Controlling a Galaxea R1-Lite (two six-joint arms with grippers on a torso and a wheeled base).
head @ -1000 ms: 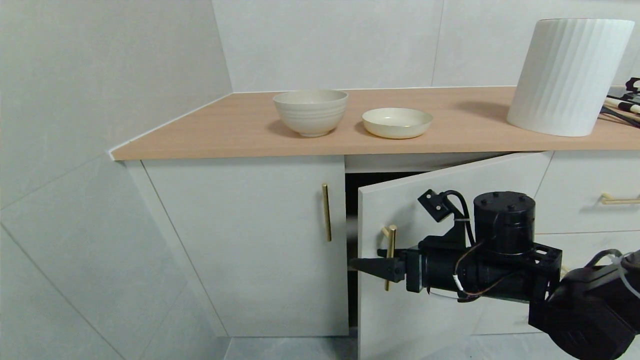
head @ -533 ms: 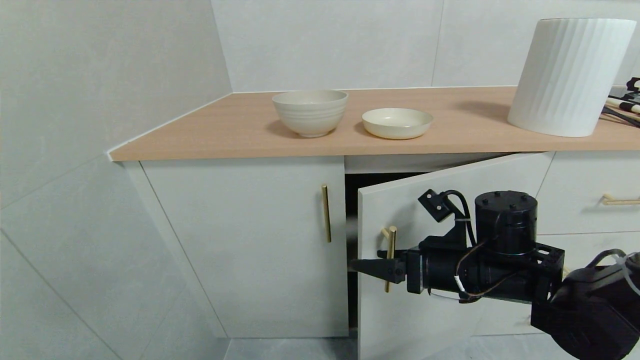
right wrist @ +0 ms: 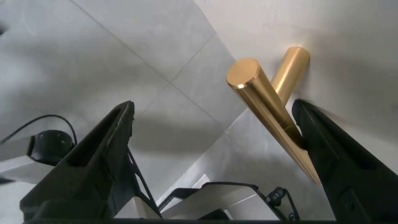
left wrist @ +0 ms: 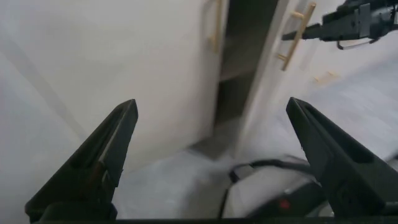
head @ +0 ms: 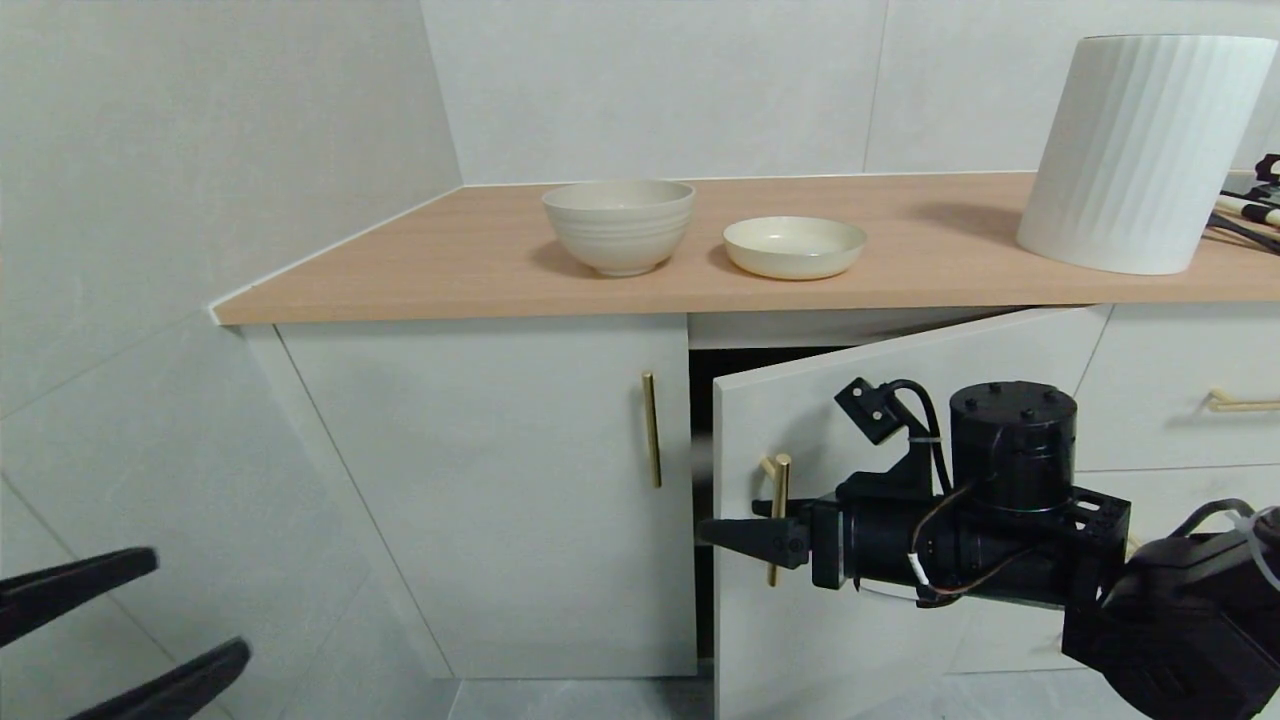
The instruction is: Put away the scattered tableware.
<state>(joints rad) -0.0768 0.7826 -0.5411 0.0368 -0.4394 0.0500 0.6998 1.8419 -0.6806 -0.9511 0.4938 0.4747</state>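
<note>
Up on the wooden surface (head: 450,270), a ribbed cream bowl (head: 619,224) is sitting just beside a shallow cream dish (head: 794,245), the two not touching, while a tall white ribbed canister (head: 1140,150) is standing well apart towards the right end. Below, the right-hand cabinet door (head: 860,390) is hanging ajar, with dark space showing between it and the closed left door (head: 480,480). The right gripper (head: 715,532) is hovering level at the ajar door's brass bar handle (head: 778,515), its jaws spreading wide with the handle lying between them, close to one jaw. The left gripper (head: 200,603) is hanging low before the tiled wall (head: 150,300), well apart from the cabinet, its jaws gaping wide too
</note>
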